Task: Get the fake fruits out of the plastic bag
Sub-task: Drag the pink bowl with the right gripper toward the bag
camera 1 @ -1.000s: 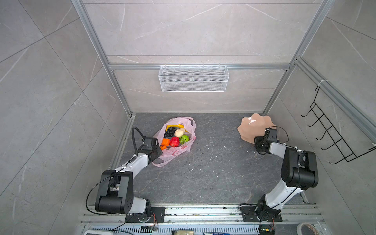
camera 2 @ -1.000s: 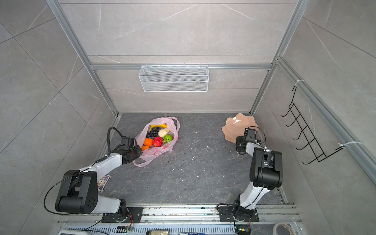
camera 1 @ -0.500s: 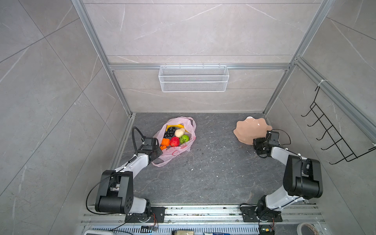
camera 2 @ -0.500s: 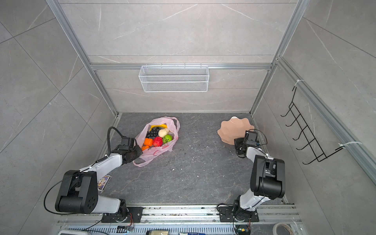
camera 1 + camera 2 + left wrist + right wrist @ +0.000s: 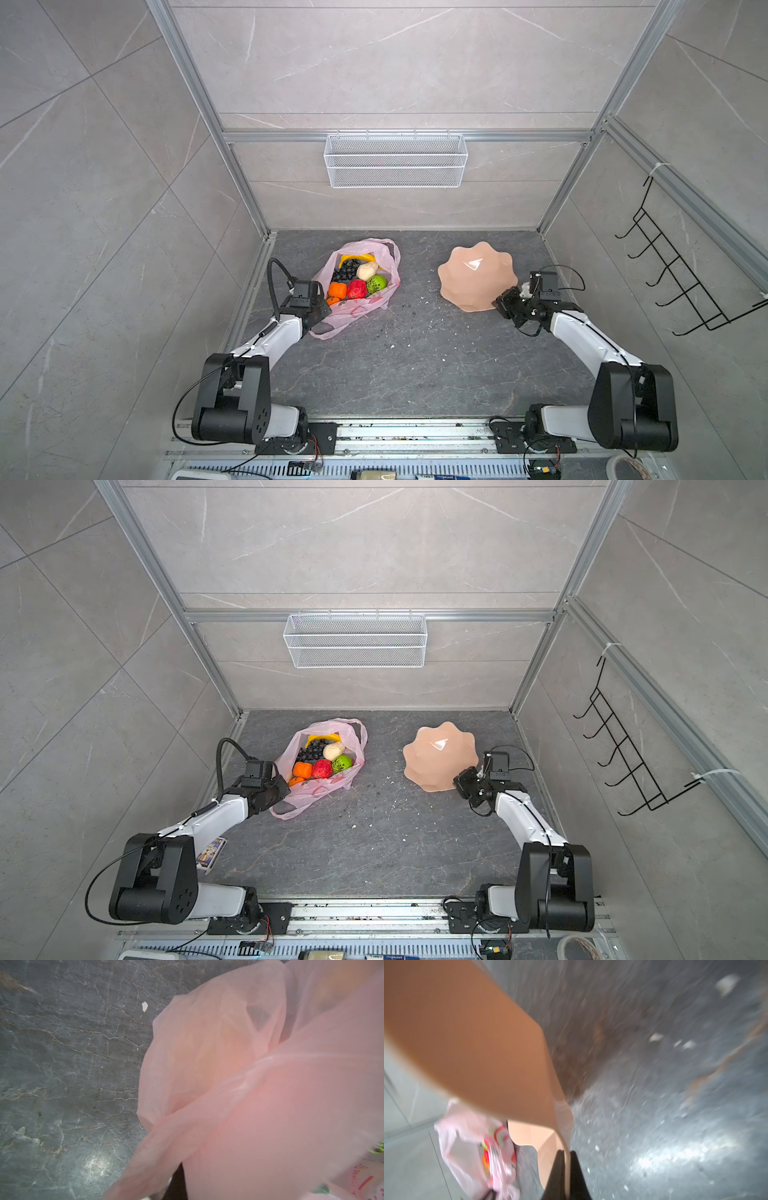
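1. Your left claw (image 5: 321,306) is clamping shut on the near edge of the plastic bag (image 5: 390,259); pink film is filling the left wrist view.
2. The bag is lying on the desk (image 5: 415,357), mouth open, and the fake fruits (image 5: 357,279) are sitting inside it.
3. Your right claw (image 5: 566,1154) is pinching the rim of the peach plate (image 5: 473,272), which is tilting, well apart from the bag.

On the tabletop (image 5: 415,365), the left pincer (image 5: 322,308) nips the pink plastic bag (image 5: 390,254) of fake fruits (image 5: 356,288); the right pincer (image 5: 500,301) clamps the tilted peach scalloped plate (image 5: 473,274).
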Robot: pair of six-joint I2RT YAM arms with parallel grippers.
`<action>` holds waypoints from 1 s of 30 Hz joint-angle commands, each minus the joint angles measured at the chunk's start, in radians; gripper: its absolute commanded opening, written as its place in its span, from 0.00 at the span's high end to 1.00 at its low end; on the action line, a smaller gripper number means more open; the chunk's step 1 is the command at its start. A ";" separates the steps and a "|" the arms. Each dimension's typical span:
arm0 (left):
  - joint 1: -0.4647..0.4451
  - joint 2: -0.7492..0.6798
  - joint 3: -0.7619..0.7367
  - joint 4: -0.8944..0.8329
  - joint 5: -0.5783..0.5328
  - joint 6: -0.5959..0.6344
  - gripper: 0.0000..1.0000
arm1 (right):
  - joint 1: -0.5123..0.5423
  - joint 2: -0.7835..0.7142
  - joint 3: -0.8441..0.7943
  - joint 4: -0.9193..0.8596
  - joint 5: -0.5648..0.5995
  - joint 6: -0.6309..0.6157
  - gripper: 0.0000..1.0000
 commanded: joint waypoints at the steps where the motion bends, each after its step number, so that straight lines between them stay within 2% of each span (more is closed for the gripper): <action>1: 0.000 -0.028 -0.012 0.014 -0.037 0.010 1.00 | 0.062 -0.058 -0.025 -0.072 -0.061 -0.084 1.00; 15: 0.000 -0.033 -0.026 0.029 -0.062 0.014 1.00 | 0.262 -0.194 -0.122 -0.172 -0.148 -0.113 1.00; 26: 0.000 -0.031 -0.035 0.043 -0.062 0.013 1.00 | 0.458 -0.122 -0.169 -0.054 -0.150 -0.033 1.00; 30: 0.000 -0.030 -0.035 0.045 -0.061 0.012 1.00 | 0.492 -0.083 -0.164 -0.039 -0.138 -0.028 1.00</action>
